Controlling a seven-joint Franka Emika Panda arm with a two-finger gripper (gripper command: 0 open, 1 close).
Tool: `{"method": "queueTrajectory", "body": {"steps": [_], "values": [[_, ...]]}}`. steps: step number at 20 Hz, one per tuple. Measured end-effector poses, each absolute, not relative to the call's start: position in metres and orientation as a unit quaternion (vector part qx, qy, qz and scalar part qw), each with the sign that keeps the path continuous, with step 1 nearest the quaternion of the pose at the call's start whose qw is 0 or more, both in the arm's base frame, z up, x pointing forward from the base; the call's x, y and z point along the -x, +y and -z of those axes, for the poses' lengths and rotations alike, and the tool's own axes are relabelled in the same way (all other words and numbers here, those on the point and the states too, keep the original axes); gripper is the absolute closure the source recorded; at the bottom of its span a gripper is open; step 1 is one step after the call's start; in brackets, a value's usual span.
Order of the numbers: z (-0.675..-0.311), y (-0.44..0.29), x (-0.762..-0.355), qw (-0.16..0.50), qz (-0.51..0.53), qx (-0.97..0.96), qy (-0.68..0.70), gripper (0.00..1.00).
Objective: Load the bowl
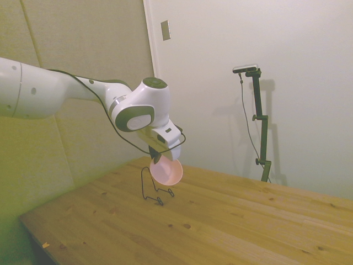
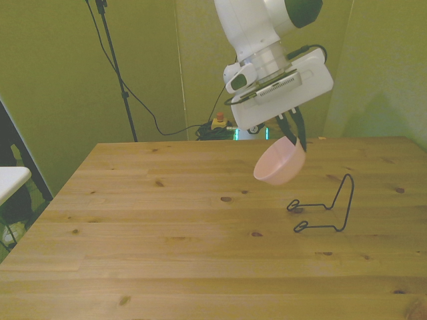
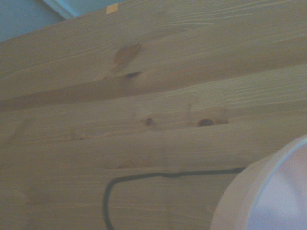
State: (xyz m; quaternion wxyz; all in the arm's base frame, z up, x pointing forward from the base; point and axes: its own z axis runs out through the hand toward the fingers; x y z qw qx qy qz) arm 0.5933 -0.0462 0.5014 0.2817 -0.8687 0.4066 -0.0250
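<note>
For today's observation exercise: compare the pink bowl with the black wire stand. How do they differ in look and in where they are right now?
The bowl is a smooth, solid pale pink shell; the wire stand is a thin black open frame. The bowl hangs tilted in the air, gripped at its rim by the gripper; the stand rests on the table. Nothing sits on the stand. Both are small and lie close together.
</note>
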Motion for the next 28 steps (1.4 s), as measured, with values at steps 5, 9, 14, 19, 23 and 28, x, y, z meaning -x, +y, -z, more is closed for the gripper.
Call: {"method": "queueTrajectory", "body": {"steps": [5, 9, 14, 19, 23, 28], "values": [[-0.497, -0.030, -0.603, 0.312, 0.008, 0.873, 0.374, 1.00], [-0.490, -0.027, -0.602, 0.344, -0.008, 0.874, 0.344, 1.00], [-0.470, -0.042, -0.605, 0.390, -0.021, 0.862, 0.325, 1.00], [-0.447, -0.043, -0.612, 0.424, -0.028, 0.851, 0.308, 1.00], [-0.434, -0.037, -0.620, 0.444, -0.029, 0.844, 0.298, 1.00], [-0.424, -0.033, -0.623, 0.454, -0.032, 0.840, 0.294, 1.00]]}}
